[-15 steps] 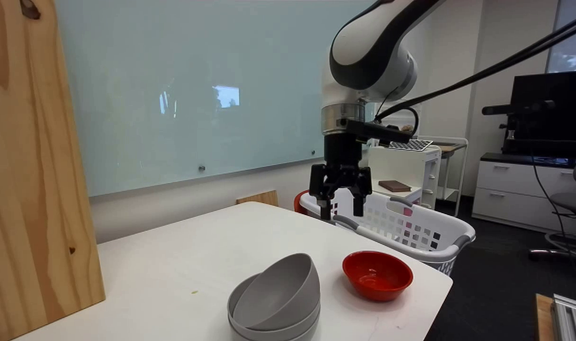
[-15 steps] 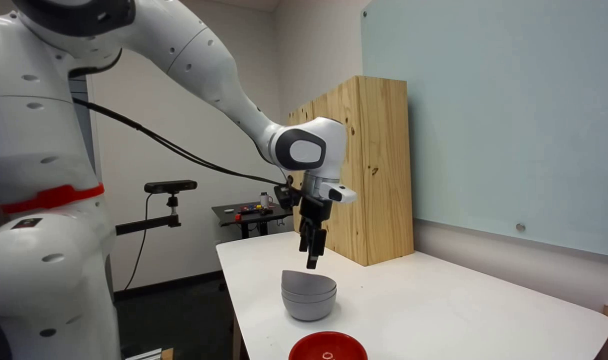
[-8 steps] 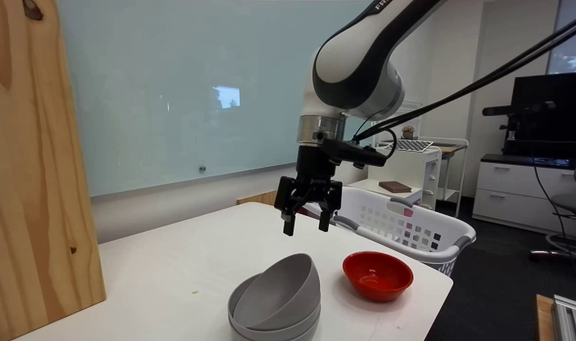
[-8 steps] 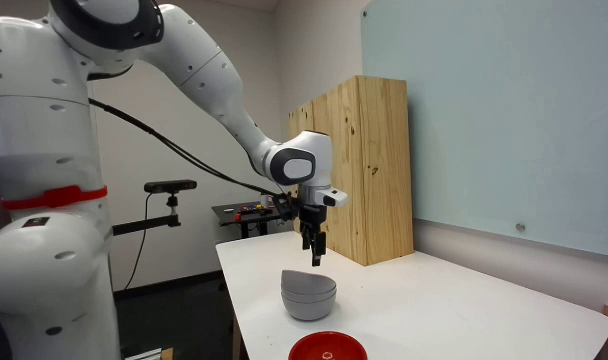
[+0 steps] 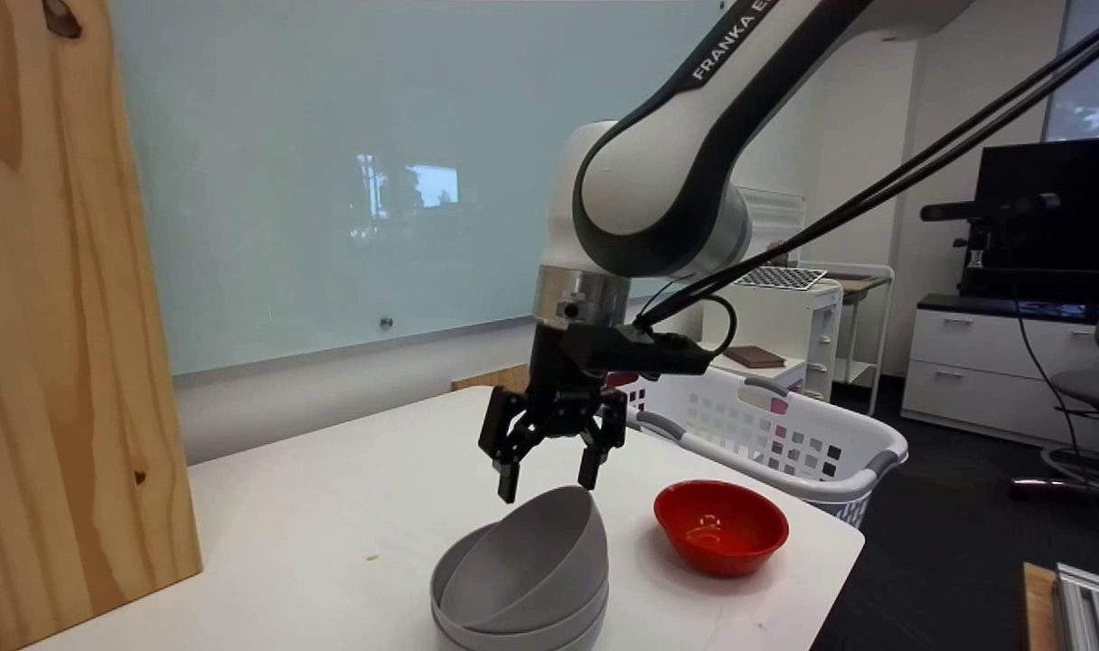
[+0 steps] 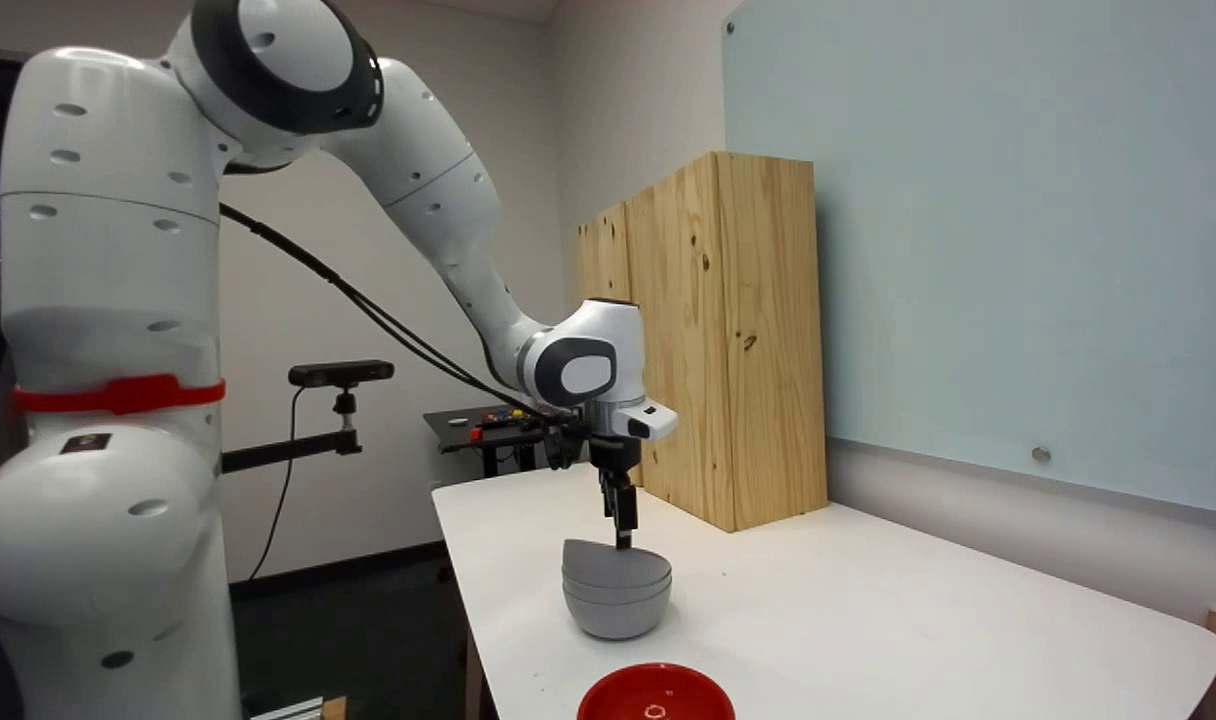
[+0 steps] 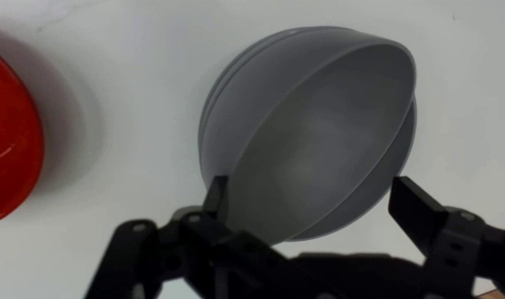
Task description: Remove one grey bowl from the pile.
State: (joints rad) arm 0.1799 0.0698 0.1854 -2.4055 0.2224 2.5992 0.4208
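The top grey bowl lies steeply tilted in the pile of nested grey bowls. In the wrist view the tilted bowl shows its inside, with the rim of the bowl below under it. In an exterior view the tilted bowl tops the pile. My gripper is open and points down at the tilted bowl's raised rim. In the wrist view its fingers are wide apart. The finger towards the red bowl is right at the rim; I cannot tell whether it touches. The other finger is over the pile.
A glossy red bowl stands beside the pile on the white table. A white laundry basket is beyond the table edge. A tall wooden box stands on the table, and a glass board hangs on the wall behind.
My open gripper has moved down and across to the pile, from high above the table to the tilted bowl's rim. The pile appears to have shifted very slightly within the last half second.
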